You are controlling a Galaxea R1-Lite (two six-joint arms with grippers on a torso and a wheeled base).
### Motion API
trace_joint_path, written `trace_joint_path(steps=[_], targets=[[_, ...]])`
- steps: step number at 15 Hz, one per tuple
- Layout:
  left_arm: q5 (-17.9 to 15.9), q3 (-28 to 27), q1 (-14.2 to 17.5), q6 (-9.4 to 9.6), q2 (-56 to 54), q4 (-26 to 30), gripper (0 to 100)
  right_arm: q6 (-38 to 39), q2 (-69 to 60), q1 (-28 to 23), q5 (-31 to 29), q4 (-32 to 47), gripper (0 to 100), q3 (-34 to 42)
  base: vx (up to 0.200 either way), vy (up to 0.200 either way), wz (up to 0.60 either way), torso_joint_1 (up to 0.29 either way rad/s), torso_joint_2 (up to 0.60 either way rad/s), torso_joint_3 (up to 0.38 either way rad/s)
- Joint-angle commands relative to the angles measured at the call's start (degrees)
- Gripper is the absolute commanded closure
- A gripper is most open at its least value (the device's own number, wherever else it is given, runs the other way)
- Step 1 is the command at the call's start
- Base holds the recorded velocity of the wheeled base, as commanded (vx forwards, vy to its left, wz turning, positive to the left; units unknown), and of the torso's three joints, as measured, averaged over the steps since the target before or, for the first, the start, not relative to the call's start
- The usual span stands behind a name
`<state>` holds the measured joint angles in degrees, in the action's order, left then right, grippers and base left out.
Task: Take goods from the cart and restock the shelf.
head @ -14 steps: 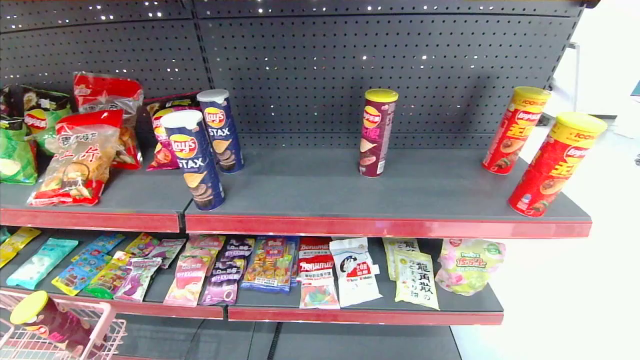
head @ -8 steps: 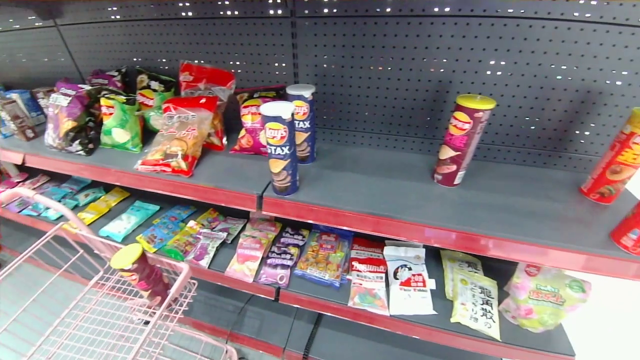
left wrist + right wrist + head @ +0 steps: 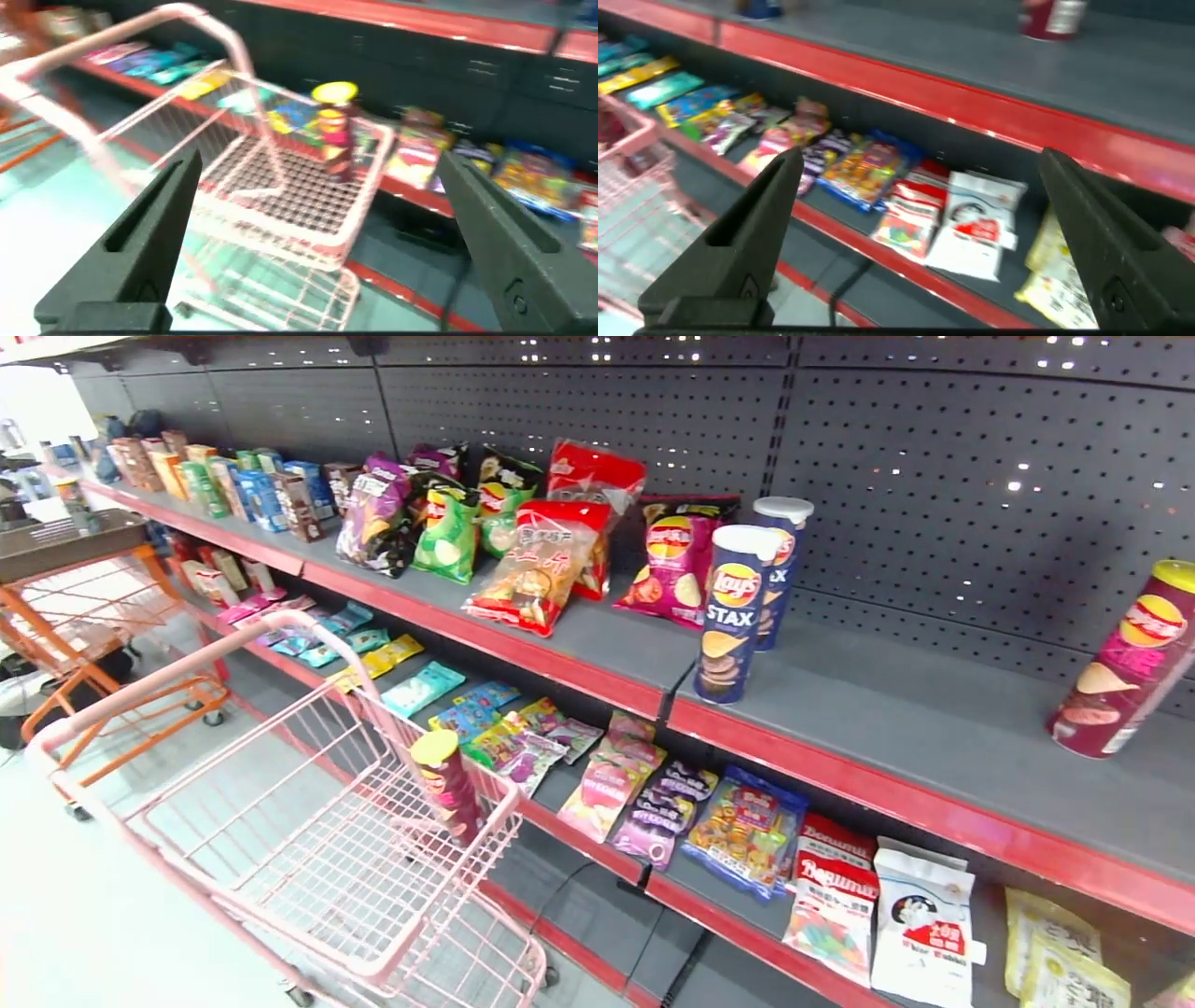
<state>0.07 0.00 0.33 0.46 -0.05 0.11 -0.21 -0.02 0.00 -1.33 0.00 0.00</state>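
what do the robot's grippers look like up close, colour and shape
The left gripper has two matte black fingers, flat-sided and angular, each broad at the base and tapering to a blunt tip. The right gripper is the same build, with two black wedge-shaped fingers. Their surfaces look plain and unmarked.

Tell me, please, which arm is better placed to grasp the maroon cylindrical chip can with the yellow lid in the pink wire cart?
Probably left. The open left gripper faces the maroon chip can in the pink wire cart; the open right gripper faces snack packets on the lower shelf.
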Motion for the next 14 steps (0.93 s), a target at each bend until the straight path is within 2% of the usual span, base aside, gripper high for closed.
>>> trace_joint_path(steps=[1, 9, 14], targets=[[0.01, 0.0, 0.02, -0.02, 0.05, -0.02, 0, -0.06, 0.02, 0.0, 0.01, 0.0, 0, 0.0, 0.0, 0.0, 0.0, 0.0, 0.0, 0.0], [0.01, 0.0, 0.02, 0.06, 0.05, -0.02, 0, 0.03, 0.02, 0.0, 0.01, 0.0, 0, 0.0, 0.0, 0.0, 0.0, 0.0, 0.0, 0.0], [0.01, 0.0, 0.02, -0.02, 0.05, -0.02, 0, 0.03, 0.02, 0.0, 0.01, 0.0, 0, 0.0, 0.0, 0.0, 0.0, -0.131, 0.33, 0.186]])
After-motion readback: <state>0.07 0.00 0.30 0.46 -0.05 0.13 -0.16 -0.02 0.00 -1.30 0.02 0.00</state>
